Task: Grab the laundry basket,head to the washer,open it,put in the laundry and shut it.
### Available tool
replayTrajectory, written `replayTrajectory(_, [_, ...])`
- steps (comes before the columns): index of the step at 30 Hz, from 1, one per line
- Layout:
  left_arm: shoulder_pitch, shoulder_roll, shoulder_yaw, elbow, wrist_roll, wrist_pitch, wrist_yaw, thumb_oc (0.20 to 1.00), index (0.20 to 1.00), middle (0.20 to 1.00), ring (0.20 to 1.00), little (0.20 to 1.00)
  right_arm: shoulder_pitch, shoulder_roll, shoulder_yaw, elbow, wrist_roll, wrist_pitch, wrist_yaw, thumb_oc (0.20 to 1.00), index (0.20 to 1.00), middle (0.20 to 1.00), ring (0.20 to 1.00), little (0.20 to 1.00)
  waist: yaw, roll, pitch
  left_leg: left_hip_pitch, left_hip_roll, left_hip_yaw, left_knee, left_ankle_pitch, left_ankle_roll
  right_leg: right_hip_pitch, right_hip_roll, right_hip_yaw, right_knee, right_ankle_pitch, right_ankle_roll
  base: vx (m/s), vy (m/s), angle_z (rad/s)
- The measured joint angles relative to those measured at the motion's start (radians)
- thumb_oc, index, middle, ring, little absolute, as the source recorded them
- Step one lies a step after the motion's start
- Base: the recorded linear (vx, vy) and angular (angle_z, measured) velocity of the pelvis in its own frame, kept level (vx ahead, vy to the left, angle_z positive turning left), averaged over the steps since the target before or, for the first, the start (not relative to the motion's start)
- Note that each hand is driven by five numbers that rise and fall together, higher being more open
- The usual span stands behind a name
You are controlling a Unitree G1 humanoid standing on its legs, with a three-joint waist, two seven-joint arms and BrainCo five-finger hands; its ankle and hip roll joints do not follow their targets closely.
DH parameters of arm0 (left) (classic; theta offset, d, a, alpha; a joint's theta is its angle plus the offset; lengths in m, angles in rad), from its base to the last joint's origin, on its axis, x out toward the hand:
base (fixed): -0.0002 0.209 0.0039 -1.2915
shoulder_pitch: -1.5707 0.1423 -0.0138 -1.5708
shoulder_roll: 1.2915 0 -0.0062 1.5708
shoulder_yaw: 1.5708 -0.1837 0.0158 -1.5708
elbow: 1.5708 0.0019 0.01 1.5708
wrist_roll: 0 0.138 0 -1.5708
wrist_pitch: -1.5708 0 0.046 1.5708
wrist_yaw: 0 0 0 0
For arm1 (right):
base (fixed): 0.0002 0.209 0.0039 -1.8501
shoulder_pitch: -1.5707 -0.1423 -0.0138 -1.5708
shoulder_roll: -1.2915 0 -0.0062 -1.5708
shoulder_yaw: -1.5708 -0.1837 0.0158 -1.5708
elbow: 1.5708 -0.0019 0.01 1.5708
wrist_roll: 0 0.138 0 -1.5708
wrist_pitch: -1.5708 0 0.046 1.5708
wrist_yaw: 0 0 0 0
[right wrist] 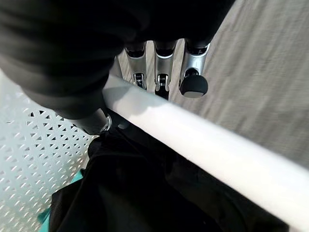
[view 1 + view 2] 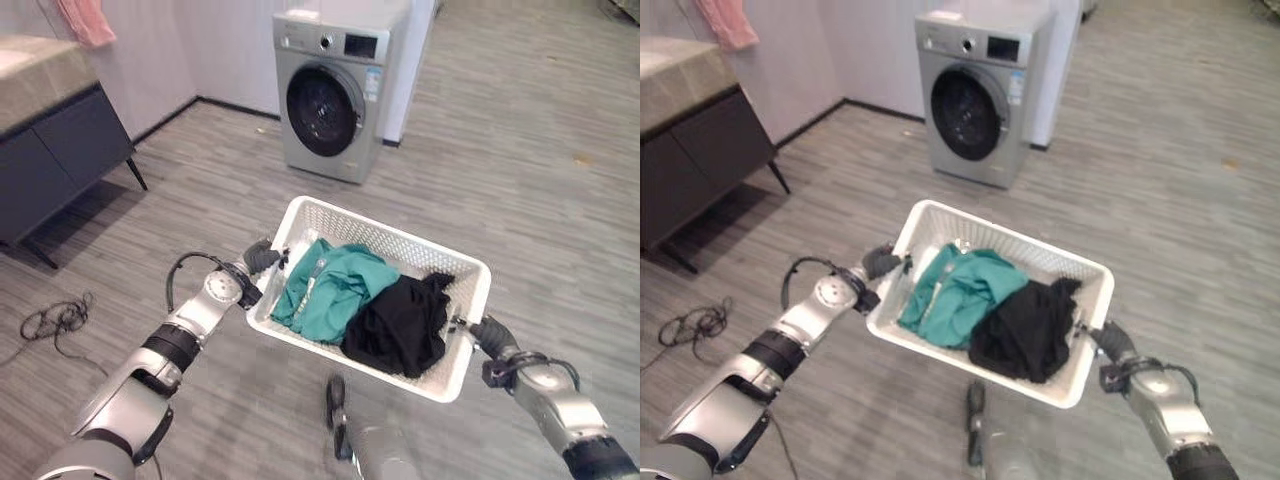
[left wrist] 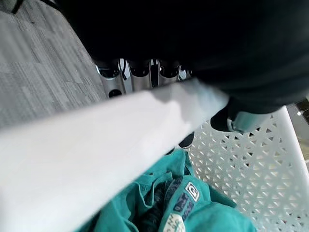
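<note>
I carry a white perforated laundry basket (image 2: 415, 250) in front of me, above the floor. Inside lie a teal garment (image 2: 330, 285) and a black garment (image 2: 405, 320). My left hand (image 2: 262, 258) is curled round the basket's left rim (image 3: 96, 150), fingers under it and thumb inside. On the opposite side my right hand (image 2: 490, 335) grips the right rim (image 1: 203, 135) the same way. The silver front-loading washer (image 2: 335, 90) stands ahead against the wall, its round dark door (image 2: 322, 110) closed.
A dark cabinet (image 2: 55, 150) with a stone top stands at the left on thin legs. A pink cloth (image 2: 88, 20) hangs above it. Grey plank floor (image 2: 500, 170) stretches between the basket and the washer.
</note>
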Motion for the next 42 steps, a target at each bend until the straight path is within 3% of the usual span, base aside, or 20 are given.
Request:
replayTrajectory(1, [0.002,0.0,0.01,-0.001,0.001,-0.001,0.002,0.2,0.2,0.2,0.2,0.2,-0.003,-0.007,0.002,-0.001,0.001,-0.001,0.001,0.2,0.2,0.2,0.2,0.2,0.007,0.006,-0.002,-0.026,0.003,0.016,0.095,0.01,-0.02,0.024,-0.003,0.004,-0.011,0.043,-0.034,0.43,-0.279,-0.21])
replayTrajectory(3, [0.01,-0.007,0.029,0.001,0.001,-0.002,0.003,0.2,0.2,0.2,0.2,0.2,-0.016,-0.017,0.006,-0.001,0.001,-0.001,0.004,0.2,0.2,0.2,0.2,0.2,0.021,0.046,-0.017,-0.124,0.06,0.031,0.332,0.077,-0.062,0.066,0.046,0.01,-0.005,-0.016,-0.036,0.32,-0.289,-0.15])
replayTrajectory(4, [-0.002,0.003,0.031,-0.001,-0.001,-0.006,0.003,0.2,0.2,0.2,0.2,0.2,-0.027,-0.013,0.006,0.0,0.005,-0.003,0.006,0.2,0.2,0.2,0.2,0.2,0.024,0.041,-0.015,-0.231,0.154,0.082,0.603,0.133,-0.066,0.122,0.076,0.005,-0.009,-0.069,-0.053,0.26,-0.274,0.09])
replayTrajectory(7, [0.0,0.049,0.027,-0.01,-0.009,-0.008,0.002,0.2,0.2,0.2,0.2,0.2,-0.074,0.004,0.015,0.009,0.022,-0.012,-0.001,0.2,0.2,0.2,0.2,0.2,0.034,-0.013,-0.008,-0.364,0.278,0.113,0.8,0.172,-0.056,0.205,0.08,0.029,0.009,-0.144,-0.08,0.53,-0.413,-0.07])
replayTrajectory(8, [-0.007,0.069,0.026,-0.032,-0.02,-0.008,0.005,0.2,0.2,0.2,0.2,0.2,-0.1,0.002,0.02,0.009,0.022,-0.015,-0.009,0.2,0.2,0.2,0.2,0.2,0.059,-0.04,0.008,-0.446,0.347,0.14,0.904,0.21,-0.018,0.256,0.084,0.068,-0.012,-0.171,-0.088,0.34,-0.152,-0.45])
replayTrajectory(11, [-0.017,0.104,0.021,-0.054,-0.047,-0.008,0.019,0.2,0.2,0.2,0.2,0.2,-0.128,0.009,0.031,-0.002,0.023,-0.017,-0.027,0.2,0.2,0.2,0.2,0.2,0.103,-0.094,0.036,-0.594,0.425,0.163,0.892,0.182,-0.01,0.368,0.06,0.111,-0.072,-0.161,-0.06,0.2,-0.011,-0.4])
replayTrajectory(15, [-0.02,0.111,0.01,-0.066,-0.048,-0.008,0.024,0.2,0.2,0.2,0.2,0.2,-0.117,0.002,0.023,-0.015,0.022,-0.02,-0.027,0.2,0.2,0.2,0.2,0.2,0.142,-0.105,0.046,-0.739,0.371,0.176,0.59,0.185,-0.012,0.455,0.018,0.127,-0.119,-0.186,-0.027,0.38,0.081,-0.09])
replayTrajectory(16, [-0.03,0.109,0.005,-0.064,-0.047,-0.009,0.021,0.2,0.2,0.2,0.2,0.2,-0.091,0.011,0.025,-0.019,0.021,-0.021,-0.027,0.2,0.2,0.2,0.2,0.2,0.157,-0.097,0.044,-0.769,0.331,0.185,0.291,0.19,-0.012,0.517,0.016,0.107,-0.167,-0.206,0.001,0.58,0.119,-0.03])
replayTrajectory(19, [-0.035,0.096,-0.002,-0.038,-0.045,-0.01,0.02,0.2,0.2,0.2,0.2,0.2,-0.092,0.014,0.037,-0.001,0.021,-0.022,-0.023,0.2,0.2,0.2,0.2,0.2,0.174,-0.065,0.049,-0.736,0.246,0.129,-0.165,0.214,-0.028,0.602,0.022,0.116,-0.209,-0.25,0.045,0.38,0.045,-0.14])
replayTrajectory(21, [-0.012,0.101,-0.009,-0.037,-0.046,-0.009,0.017,0.2,0.2,0.2,0.2,0.2,-0.081,0.014,0.049,0.002,0.02,-0.022,-0.021,0.2,0.2,0.2,0.2,0.2,0.197,-0.049,0.043,-0.716,0.227,0.135,-0.155,0.197,-0.011,0.639,0.02,0.117,-0.207,-0.261,0.057,0.52,0.025,-0.62])
replayTrajectory(22, [0.005,0.103,-0.009,-0.036,-0.046,-0.009,0.017,0.2,0.2,0.2,0.2,0.2,-0.078,0.003,0.078,0.003,0.02,-0.022,-0.018,0.2,0.2,0.2,0.2,0.2,0.24,-0.027,0.027,-0.637,0.218,0.124,-0.159,0.116,-0.016,0.685,0.017,0.134,-0.194,-0.319,0.092,0.47,0.03,-0.89])
replayTrajectory(24, [0.004,0.113,-0.001,-0.035,-0.046,-0.007,0.023,0.2,0.2,0.2,0.2,0.2,-0.082,0.038,0.086,0.01,0.018,-0.021,-0.02,0.2,0.2,0.2,0.2,0.2,0.256,-0.078,0.031,-0.603,0.168,0.114,-0.152,0.226,0.004,0.718,-0.037,0.125,-0.159,-0.381,0.153,0.42,0.045,-0.54])
replayTrajectory(26, [0.002,0.143,0.002,-0.058,-0.046,-0.008,0.018,0.2,0.2,0.2,0.2,0.2,-0.103,0.043,0.083,0.012,0.018,-0.022,-0.02,0.2,0.2,0.2,0.2,0.2,0.269,-0.072,0.031,-0.594,0.156,0.112,-0.109,0.312,0.077,0.702,-0.059,0.136,-0.091,-0.393,0.176,0.65,0.119,-0.37])
replayTrajectory(28, [-0.005,0.163,0.001,-0.067,-0.046,-0.007,0.019,0.2,0.2,0.2,0.2,0.2,-0.125,0.048,0.091,0.013,0.015,-0.021,-0.018,0.2,0.2,0.2,0.2,0.2,0.285,-0.091,0.029,-0.575,0.128,0.11,-0.059,0.317,0.075,0.694,-0.1,0.141,0.006,-0.398,0.189,0.44,0.125,-0.41])
replayTrajectory(30, [-0.014,0.166,0.0,-0.066,-0.047,-0.012,0.02,0.2,0.2,0.2,0.2,0.2,-0.135,0.05,0.096,0.018,0.01,-0.022,-0.018,0.2,0.2,0.2,0.2,0.2,0.29,-0.093,0.026,-0.539,0.112,0.115,-0.064,0.307,0.081,0.626,-0.121,0.144,0.2,-0.377,0.22,0.35,0.164,-0.04])
replayTrajectory(31, [-0.031,0.173,-0.008,-0.066,-0.047,-0.012,0.02,0.2,0.2,0.2,0.2,0.2,-0.144,0.065,0.093,0.031,0.008,-0.022,-0.018,0.2,0.2,0.2,0.2,0.2,0.269,-0.111,0.013,-0.518,0.101,0.113,-0.079,0.286,0.086,0.505,-0.141,0.178,0.444,-0.319,0.269,0.34,0.167,0.26])
replayTrajectory(34, [-0.071,0.189,-0.029,-0.064,-0.048,-0.009,0.033,0.2,0.2,0.2,0.2,0.2,-0.184,0.094,0.093,0.063,0.004,-0.022,-0.018,0.2,0.2,0.2,0.2,0.2,0.267,-0.137,0.008,-0.484,0.062,0.117,-0.039,0.246,0.181,0.349,-0.174,0.25,0.761,-0.178,0.341,0.25,0.104,0.13])
replayTrajectory(36, [-0.08,0.198,-0.039,-0.063,-0.049,-0.009,0.04,0.2,0.2,0.2,0.2,0.2,-0.201,0.109,0.094,0.09,-0.002,-0.024,-0.018,0.2,0.2,0.2,0.2,0.2,0.259,-0.124,0.015,-0.449,0.048,0.109,-0.007,0.185,0.209,0.274,-0.177,0.245,0.854,-0.199,0.316,0.38,0.087,-0.04])
replayTrajectory(38, [-0.085,0.206,-0.04,-0.068,-0.072,-0.006,0.037,0.2,0.2,0.2,0.2,0.2,-0.231,0.099,0.094,0.109,-0.011,-0.025,-0.003,0.2,0.2,0.2,0.2,0.2,0.231,-0.062,0.035,-0.396,0.057,0.077,-0.02,0.168,0.214,0.13,-0.175,0.173,0.867,-0.317,0.219,0.37,-0.028,0.05])
replayTrajectory(42, [-0.087,0.21,-0.037,-0.092,-0.086,-0.008,0.036,0.2,0.2,0.2,0.2,0.2,-0.235,0.085,0.095,0.111,-0.018,-0.025,0.005,0.2,0.2,0.2,0.2,0.2,0.185,-0.055,0.037,-0.33,0.056,0.054,-0.056,0.15,0.19,0.051,-0.174,0.114,0.493,-0.315,0.206,0.43,-0.153,0.31])
